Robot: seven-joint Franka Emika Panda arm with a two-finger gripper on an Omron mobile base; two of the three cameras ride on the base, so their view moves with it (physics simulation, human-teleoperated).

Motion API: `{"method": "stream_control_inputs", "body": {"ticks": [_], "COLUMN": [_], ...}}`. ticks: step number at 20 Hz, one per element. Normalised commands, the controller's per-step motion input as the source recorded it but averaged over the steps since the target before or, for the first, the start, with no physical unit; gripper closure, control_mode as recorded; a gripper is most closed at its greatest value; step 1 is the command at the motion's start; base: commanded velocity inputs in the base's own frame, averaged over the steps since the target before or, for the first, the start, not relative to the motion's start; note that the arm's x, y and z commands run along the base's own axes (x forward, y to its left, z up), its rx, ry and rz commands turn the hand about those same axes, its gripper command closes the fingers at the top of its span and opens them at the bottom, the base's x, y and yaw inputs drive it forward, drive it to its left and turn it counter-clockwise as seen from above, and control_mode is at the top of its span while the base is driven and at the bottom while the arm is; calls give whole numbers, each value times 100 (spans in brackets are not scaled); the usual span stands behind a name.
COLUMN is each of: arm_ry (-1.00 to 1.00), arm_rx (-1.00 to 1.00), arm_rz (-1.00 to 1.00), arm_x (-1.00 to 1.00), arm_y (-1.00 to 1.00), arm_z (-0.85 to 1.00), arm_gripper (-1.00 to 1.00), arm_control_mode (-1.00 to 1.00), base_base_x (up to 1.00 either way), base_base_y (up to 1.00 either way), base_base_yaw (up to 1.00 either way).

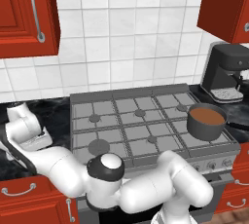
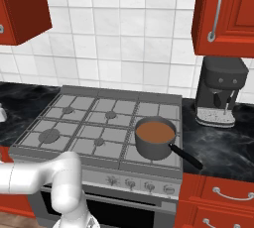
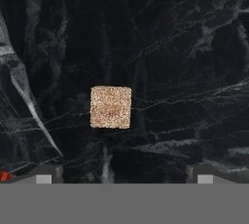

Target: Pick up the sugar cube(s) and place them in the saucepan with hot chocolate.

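The job looks to be at its first pick: one tan, speckled sugar cube [image 3: 111, 107] lies flat on the black marbled bench [image 3: 185, 47], seen from straight above in the hand view, and nothing is held. The tool [image 3: 124, 174] hangs over it with its two dark fingertips [image 3: 46, 173] spread wide apart at the bottom of that view, the cube between their lines but closer to the left one and not touching either. In the left base view the arm reaches over the bench to the left of the stove [image 1: 141, 121]. The saucepan with hot chocolate [image 1: 207, 121] sits on the stove's front right burner, well apart from the cube (brown liquid inside, no cube visible in it). Left to do, by my reading: descend, close, lift, carry across, release.
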Motion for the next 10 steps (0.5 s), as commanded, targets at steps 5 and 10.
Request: {"method": "stream_control_inputs", "body": {"ticks": [5,10], "arm_ry": [0,0], "arm_rx": [-4,-3], "arm_rz": [-1,0], "arm_x": [0,11], "arm_y": [1,8], "arm_z": [0,0], "arm_gripper": [-100,-100], "arm_control_mode": [-100,-100], "base_base_x": [0,0], "base_base_y": [0,0], "base_base_yaw": [0,0]}}
